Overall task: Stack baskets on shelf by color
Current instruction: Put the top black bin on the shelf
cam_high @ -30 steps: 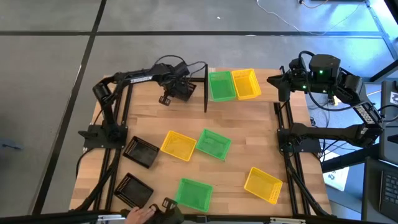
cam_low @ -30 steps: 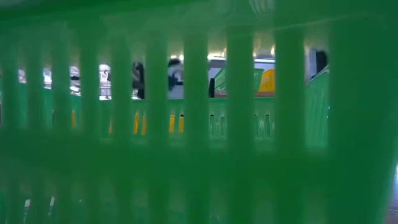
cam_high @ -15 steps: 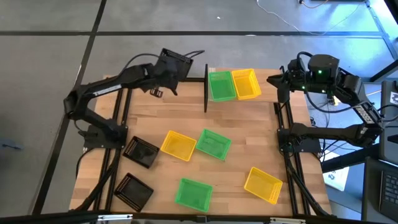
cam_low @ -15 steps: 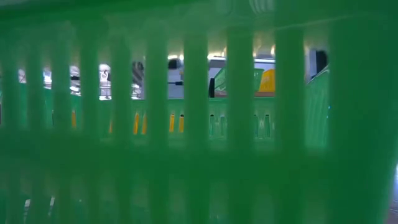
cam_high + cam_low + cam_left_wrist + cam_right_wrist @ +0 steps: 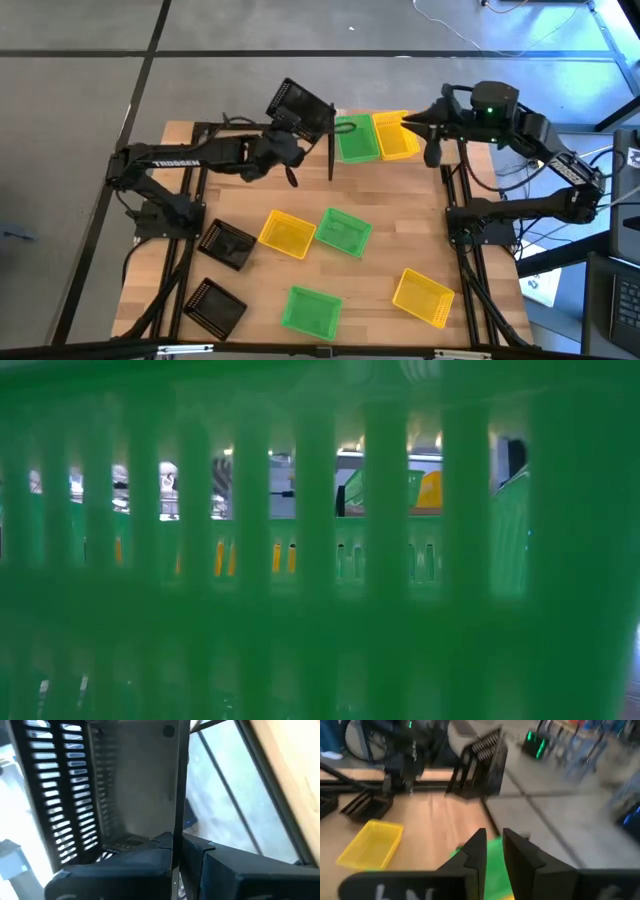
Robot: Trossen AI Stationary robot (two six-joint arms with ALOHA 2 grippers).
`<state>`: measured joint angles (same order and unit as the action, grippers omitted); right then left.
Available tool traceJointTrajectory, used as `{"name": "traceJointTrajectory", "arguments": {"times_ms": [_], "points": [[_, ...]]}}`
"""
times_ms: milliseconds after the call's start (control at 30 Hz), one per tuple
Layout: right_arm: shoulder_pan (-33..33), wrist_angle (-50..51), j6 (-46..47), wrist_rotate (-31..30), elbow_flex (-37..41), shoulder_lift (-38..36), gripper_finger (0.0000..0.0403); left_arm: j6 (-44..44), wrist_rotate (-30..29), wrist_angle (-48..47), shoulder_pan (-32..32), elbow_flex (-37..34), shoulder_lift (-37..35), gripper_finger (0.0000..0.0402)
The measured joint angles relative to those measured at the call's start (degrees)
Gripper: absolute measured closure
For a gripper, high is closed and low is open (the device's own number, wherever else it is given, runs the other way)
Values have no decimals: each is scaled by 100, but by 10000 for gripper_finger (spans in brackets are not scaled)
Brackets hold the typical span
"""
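Your left hand (image 5: 290,128) grips a black basket (image 5: 302,106) by its wall, raised beside the shelf (image 5: 372,120). Your right hand (image 5: 415,121), fingers nearly closed and empty, hovers over the shelf's yellow basket (image 5: 393,134).

I am working in what looks like a robotics lab: my wooden tabletop (image 5: 300,200) is standing on a black metal frame (image 5: 470,250) over a bare grey concrete floor (image 5: 90,110), cables (image 5: 440,18) are trailing across it, and equipment with glowing green lights (image 5: 536,744) is sitting beyond the table.
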<state>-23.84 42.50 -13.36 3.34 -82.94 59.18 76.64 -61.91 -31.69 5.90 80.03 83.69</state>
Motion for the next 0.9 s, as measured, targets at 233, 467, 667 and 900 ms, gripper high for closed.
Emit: {"name": "traceJointTrajectory", "arguments": {"times_ms": [233,467,667,900], "points": [[250,-993,-1046,-133,0,361,340,178,-394,128,-459,-2,118,401],[406,-1372,-1285,-131,0,799,340,784,-666,498,-749,-2,207,401],[670,-1636,-1250,-172,-2,1221,340,804,-701,571,-757,0,228,401],[929,-1750,-1101,-547,-2,1570,340,804,-697,569,-759,0,228,401]]}}
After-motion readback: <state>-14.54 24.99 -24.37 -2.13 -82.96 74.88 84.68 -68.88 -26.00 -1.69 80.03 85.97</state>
